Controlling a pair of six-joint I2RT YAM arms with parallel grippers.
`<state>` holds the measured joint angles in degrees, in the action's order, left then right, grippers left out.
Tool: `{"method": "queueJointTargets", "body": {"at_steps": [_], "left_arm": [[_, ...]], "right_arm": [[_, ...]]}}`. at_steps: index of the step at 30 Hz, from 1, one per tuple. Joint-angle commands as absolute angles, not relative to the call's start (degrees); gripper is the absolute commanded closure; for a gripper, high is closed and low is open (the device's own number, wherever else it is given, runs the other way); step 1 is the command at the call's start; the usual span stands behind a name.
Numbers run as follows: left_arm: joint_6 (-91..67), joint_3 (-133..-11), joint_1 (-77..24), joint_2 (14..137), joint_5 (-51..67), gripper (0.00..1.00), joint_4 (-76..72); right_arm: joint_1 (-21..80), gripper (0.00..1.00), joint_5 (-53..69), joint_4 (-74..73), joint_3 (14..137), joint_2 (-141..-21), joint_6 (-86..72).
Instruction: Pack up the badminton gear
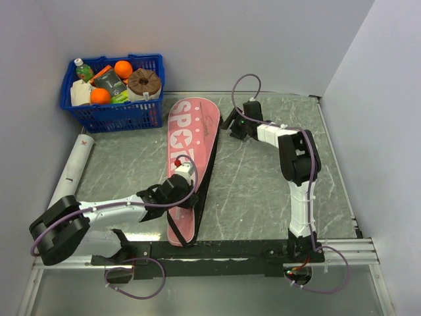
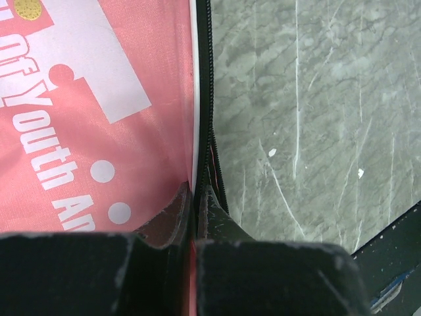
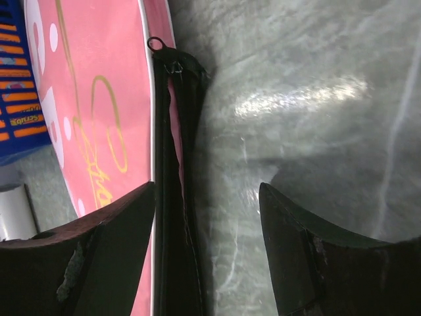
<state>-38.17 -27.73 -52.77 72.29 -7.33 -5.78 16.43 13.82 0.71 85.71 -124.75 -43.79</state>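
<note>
The pink racket-shaped case with white "SPORT" lettering lies flat, wide head far, narrow end near. Its black zipped edge is pinched between the left gripper's fingers at the narrow part. Beneath the right gripper's spread fingers, the head's edge gapes, showing pink inside. The long white tube lies well left of the left gripper.

We see a grey marbled table with three things lying on it. The pink case lies flat along its middle. The blue basket stands just left of the case's wide far end. The long white tube lies well left of the case.
</note>
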Motion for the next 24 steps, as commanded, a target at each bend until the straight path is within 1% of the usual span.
{"method": "queueJointTargets", "body": {"at_steps": [1, 10, 13, 16, 17, 20, 23, 24], "left_arm": [[-38.8, -25.8, -54.4, 72.3, -3.4, 0.99, -4.9], [-39.8, -25.0, -55.7, 72.8, -3.0, 0.99, -6.5], [-39.6, -24.7, -56.0, 72.2, -3.0, 0.99, -6.6], [-39.3, -24.5, -56.1, 71.5, -3.1, 0.99, -6.3], [-39.3, -24.4, -56.2, 71.4, -3.1, 0.99, -6.2], [-39.6, -24.3, -56.2, 71.5, -3.3, 0.99, -5.5], [-40.0, -25.0, -56.2, 72.9, -3.4, 0.99, -4.4], [-40.2, -25.8, -56.2, 73.5, -3.5, 0.99, -3.9]], "right_arm": [[16.7, 0.28, 17.0, 2.7, 90.5, -127.9, -45.6], [17.0, 0.29, 22.8, 3.8, 96.8, -134.7, -49.4], [17.4, 0.34, 23.3, 1.8, 100.2, -137.2, -50.1], [17.6, 0.54, 23.2, 1.2, 101.8, -138.3, -50.5], [17.6, 0.7, 23.2, 1.4, 101.8, -138.5, -51.0], [17.3, 1.0, 21.2, 2.1, 99.9, -136.9, -51.4], [16.5, 1.0, 18.0, 3.5, 94.3, -132.7, -51.9], [16.1, 1.0, 16.8, 4.6, 90.2, -131.2, -52.2]]}}
